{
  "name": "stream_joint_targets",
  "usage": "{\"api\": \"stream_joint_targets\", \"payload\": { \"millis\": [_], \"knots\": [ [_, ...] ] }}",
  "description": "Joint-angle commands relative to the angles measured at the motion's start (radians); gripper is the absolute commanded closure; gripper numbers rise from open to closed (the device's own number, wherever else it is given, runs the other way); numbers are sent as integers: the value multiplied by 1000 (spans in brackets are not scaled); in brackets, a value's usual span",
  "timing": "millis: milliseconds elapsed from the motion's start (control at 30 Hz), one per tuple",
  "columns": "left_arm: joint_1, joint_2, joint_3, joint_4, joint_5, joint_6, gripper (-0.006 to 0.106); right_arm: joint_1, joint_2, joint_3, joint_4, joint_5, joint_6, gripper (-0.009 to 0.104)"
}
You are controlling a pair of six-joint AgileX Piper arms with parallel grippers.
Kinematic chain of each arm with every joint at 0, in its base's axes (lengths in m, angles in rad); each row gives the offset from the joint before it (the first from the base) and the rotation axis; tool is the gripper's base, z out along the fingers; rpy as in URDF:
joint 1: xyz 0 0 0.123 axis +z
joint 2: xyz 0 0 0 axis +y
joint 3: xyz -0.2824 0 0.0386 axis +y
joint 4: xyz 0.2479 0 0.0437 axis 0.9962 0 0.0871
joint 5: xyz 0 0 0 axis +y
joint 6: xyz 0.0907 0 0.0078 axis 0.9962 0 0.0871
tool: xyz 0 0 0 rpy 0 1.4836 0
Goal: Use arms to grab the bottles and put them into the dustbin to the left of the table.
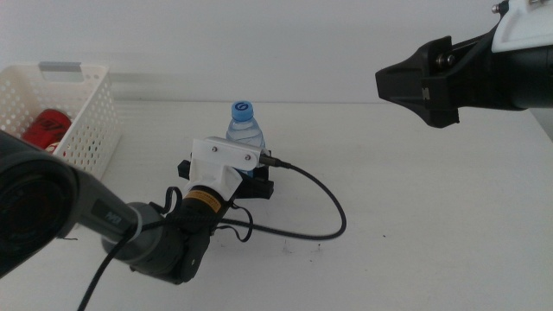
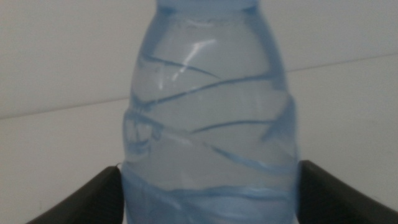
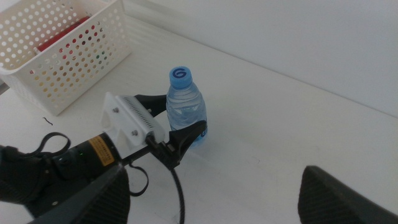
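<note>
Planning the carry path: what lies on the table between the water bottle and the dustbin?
Bare white table only, as the right wrist view shows, between the water bottle, flanked by the left gripper, and the dustbin.

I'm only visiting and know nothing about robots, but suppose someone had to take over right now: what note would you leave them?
Left claw: around the lower part of the water bottle, a jaw on each side. The bottle stands upright on the table. Whether the jaws already press it, I cannot tell.
Right claw: open, empty, hanging high over the right of the table, waiting.
Dustbin: at the table's left, with a red can inside.
Done: the can is binned.
Left: grip the water bottle, carry it left, drop it in the dustbin. No yellow tea bottle is in view.
</note>
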State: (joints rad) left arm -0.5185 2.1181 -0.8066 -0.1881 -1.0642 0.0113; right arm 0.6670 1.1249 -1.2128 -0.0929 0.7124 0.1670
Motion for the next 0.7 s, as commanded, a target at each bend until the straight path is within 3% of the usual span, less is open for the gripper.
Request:
{"api": "stream_joint_targets", "payload": {
  "millis": [0, 367, 467, 667],
  "knots": [
    [12, 19, -34, 5, 12, -11, 7, 1, -3, -4, -2, -8, -7, 4],
    [23, 84, -116, 19, 37, 14, 11, 1, -3, -4, -2, -8, -7, 4],
    [23, 88, -118, 16, 37, 11, 32, 1, -3, -4, -2, -8, -7, 4],
    [19, -84, -31, 39, 136, 13, 99, 1, -3, -4, -2, -8, -7, 4]
  ]
}}
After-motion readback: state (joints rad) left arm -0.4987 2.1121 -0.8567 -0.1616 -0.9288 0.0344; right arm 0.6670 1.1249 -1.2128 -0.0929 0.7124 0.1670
